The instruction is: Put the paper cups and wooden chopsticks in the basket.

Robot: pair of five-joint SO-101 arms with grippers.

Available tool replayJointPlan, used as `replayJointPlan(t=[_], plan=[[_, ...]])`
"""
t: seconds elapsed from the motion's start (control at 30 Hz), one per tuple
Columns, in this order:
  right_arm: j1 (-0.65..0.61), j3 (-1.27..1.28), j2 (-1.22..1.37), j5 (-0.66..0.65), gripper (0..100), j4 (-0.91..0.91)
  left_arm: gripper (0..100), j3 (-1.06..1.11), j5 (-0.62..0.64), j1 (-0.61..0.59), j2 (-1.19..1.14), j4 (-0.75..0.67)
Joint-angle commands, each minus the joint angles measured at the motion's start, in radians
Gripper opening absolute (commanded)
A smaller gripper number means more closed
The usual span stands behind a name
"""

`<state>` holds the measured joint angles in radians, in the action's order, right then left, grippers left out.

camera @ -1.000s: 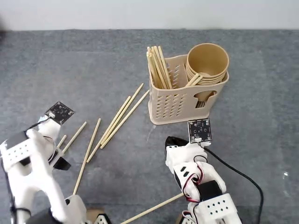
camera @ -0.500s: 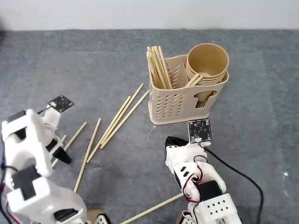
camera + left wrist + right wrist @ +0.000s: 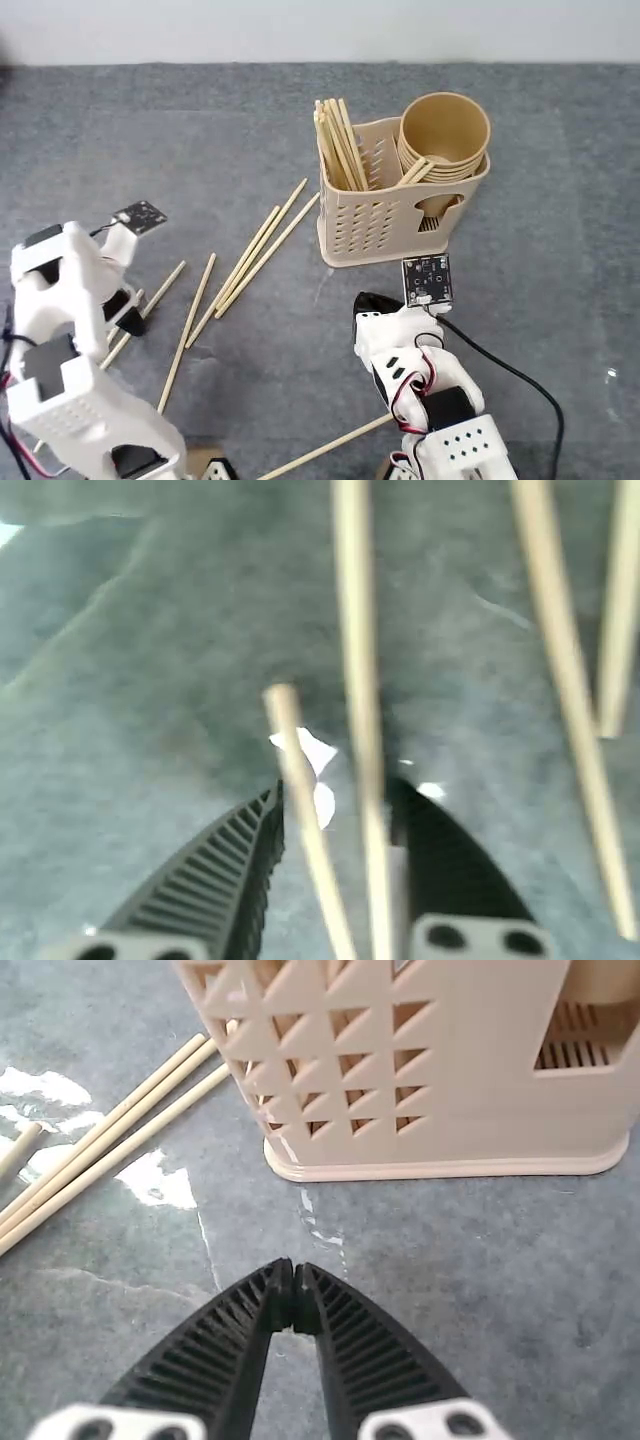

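Observation:
The beige slotted basket [image 3: 375, 225] holds stacked paper cups [image 3: 445, 130] and a bundle of wooden chopsticks [image 3: 335, 140]. Several loose chopsticks [image 3: 260, 250] lie on the grey mat to its left. My left gripper [image 3: 128, 318] is down at the leftmost pair. In the left wrist view it [image 3: 335, 790] stands open, with two chopsticks [image 3: 358, 730] between its fingers [image 3: 225, 875]. My right gripper [image 3: 365, 300] is shut and empty, just in front of the basket [image 3: 430, 1080], its tips [image 3: 293, 1285] near the mat.
One chopstick [image 3: 190, 330] lies alone between the pair and the group of three. Another [image 3: 330, 447] lies at the front edge beside the right arm. A black cable [image 3: 520, 385] runs off to the right. The mat's back left is open.
The left arm has turned and drawn in over the leftmost chopsticks, its gripper now down around them. The right arm has not moved.

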<state>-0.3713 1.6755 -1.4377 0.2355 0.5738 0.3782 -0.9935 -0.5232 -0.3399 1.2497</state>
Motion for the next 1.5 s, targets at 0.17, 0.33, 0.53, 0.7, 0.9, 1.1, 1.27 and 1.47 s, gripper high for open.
replayJointPlan(t=[0.17, 0.33, 0.53, 0.7, 0.9, 1.1, 1.27, 1.47], plan=[[-0.007, 0.012, -0.015, -0.011, 1.0, -0.025, 1, -0.027, -0.008, 0.080, -0.035, 0.098], [-0.007, 0.012, -0.015, -0.012, 1.0, -0.024, 1, -0.022, -0.003, 0.087, 0.014, 0.107], [-0.007, 0.011, -0.015, -0.012, 1.0, -0.024, 1, -0.024, -0.002, 0.089, 0.147, 0.203], [-0.005, 0.011, -0.015, -0.012, 1.0, -0.024, 1, -0.024, 0.000, 0.087, 0.275, 0.256], [-0.004, 0.011, -0.015, -0.012, 1.0, -0.024, 1, -0.019, 0.000, 0.087, 0.345, 0.285], [-0.004, 0.011, -0.015, -0.012, 1.0, -0.024, 2, 0.021, -0.006, 0.092, 0.348, 0.284], [-0.007, 0.011, -0.015, -0.012, 1.0, -0.024, 21, 0.062, -0.008, 0.114, 0.350, 0.233], [-0.005, 0.011, -0.015, -0.012, 1.0, -0.025, 25, 0.110, -0.003, 0.107, 0.318, 0.040]])
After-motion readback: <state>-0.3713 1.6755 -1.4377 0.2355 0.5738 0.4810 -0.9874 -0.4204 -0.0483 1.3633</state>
